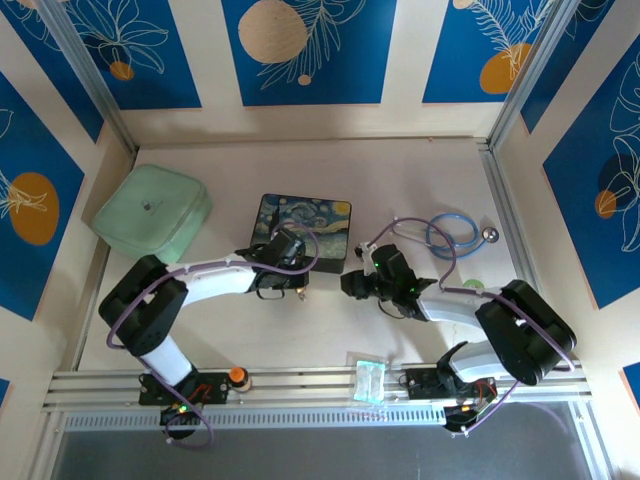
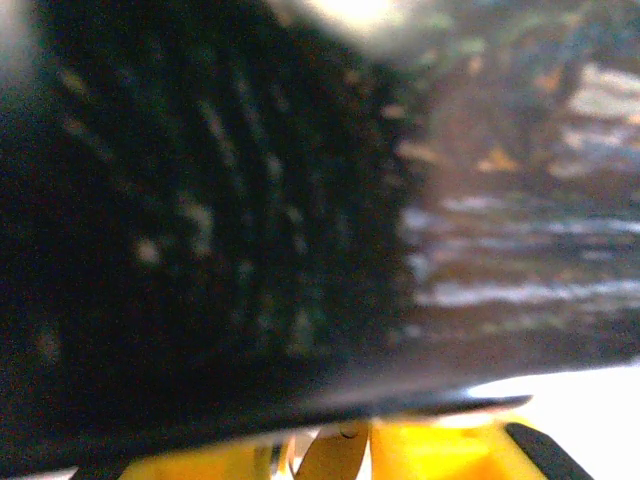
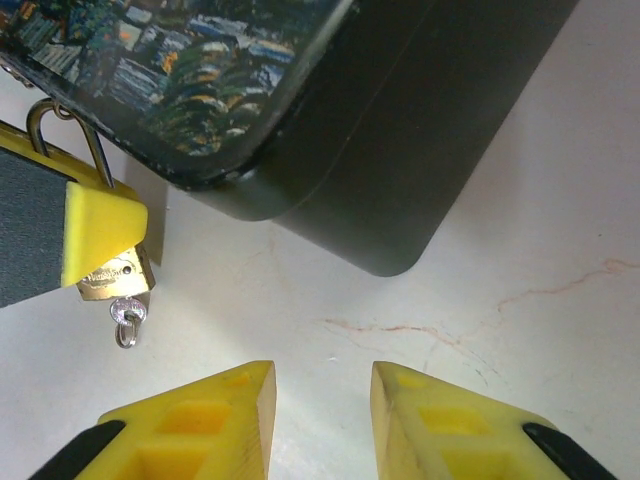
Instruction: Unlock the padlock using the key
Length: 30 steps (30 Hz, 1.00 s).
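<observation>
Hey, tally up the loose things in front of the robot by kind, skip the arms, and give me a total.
Boxes: 2 (mint-green lidded box, starry-night painted box)
Stethoscope: 1
Padlock: 1
Key: 1
Clear packet: 1
Orange-capped bottle: 1
Green round object: 1
Total: 8

— We get bright, even light in the overhead view. The pale desk (image 1: 330, 170) carries only soft, short shadows beneath the arms.
— In the left wrist view we get heavy blur. The dark box (image 2: 200, 250) sits too close and out of focus, with smeared streaks on the right and washed-out white at the lower right.
— The right wrist view looks sharp to us. The padlock (image 3: 115, 275) is crisp, a soft shadow hugs the box's base, and the right claw (image 3: 322, 390) is slightly soft at the bottom edge.
</observation>
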Each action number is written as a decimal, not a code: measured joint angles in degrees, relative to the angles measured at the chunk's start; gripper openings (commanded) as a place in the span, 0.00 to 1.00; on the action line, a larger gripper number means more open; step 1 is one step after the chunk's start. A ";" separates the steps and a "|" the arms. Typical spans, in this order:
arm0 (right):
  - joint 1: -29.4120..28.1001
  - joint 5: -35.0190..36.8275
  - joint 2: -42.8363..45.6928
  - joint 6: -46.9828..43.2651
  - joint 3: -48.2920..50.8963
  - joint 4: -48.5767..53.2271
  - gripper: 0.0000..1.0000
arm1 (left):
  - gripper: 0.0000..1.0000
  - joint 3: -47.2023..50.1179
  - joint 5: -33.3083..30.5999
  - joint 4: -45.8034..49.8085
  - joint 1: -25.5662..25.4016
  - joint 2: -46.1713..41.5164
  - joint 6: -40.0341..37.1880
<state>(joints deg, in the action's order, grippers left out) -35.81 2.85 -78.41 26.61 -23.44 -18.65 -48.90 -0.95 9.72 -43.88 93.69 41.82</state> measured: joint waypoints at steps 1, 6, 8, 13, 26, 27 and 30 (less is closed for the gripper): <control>0.11 0.00 0.11 0.02 0.00 0.13 0.31 | 0.28 -0.13 -0.44 0.28 -0.11 0.00 -0.35; 0.94 0.02 0.81 0.02 0.00 0.74 0.31 | 0.34 -0.24 -3.80 2.71 -1.73 0.37 -0.83; 1.27 0.02 1.11 0.02 0.00 0.85 0.31 | 0.35 -0.26 -5.66 3.52 -2.67 0.39 -0.81; 2.21 0.17 1.51 0.02 0.26 1.20 0.31 | 0.46 0.50 -8.11 5.25 -3.78 0.79 -0.07; 3.21 0.85 2.25 0.02 0.76 1.79 0.31 | 0.55 3.98 -11.30 1.68 -7.19 -1.40 2.27; 3.21 0.87 2.25 0.02 0.76 1.79 0.31 | 0.54 4.90 -11.13 1.62 -7.43 -2.34 2.69; 3.21 1.07 2.23 0.02 0.81 1.79 0.31 | 0.54 7.17 -10.21 2.69 -7.98 -5.38 3.32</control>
<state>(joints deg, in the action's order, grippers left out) -32.60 3.92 -76.18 26.63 -22.63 -16.86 -41.74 -11.16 12.40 -51.86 88.31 45.15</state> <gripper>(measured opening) 0.308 0.540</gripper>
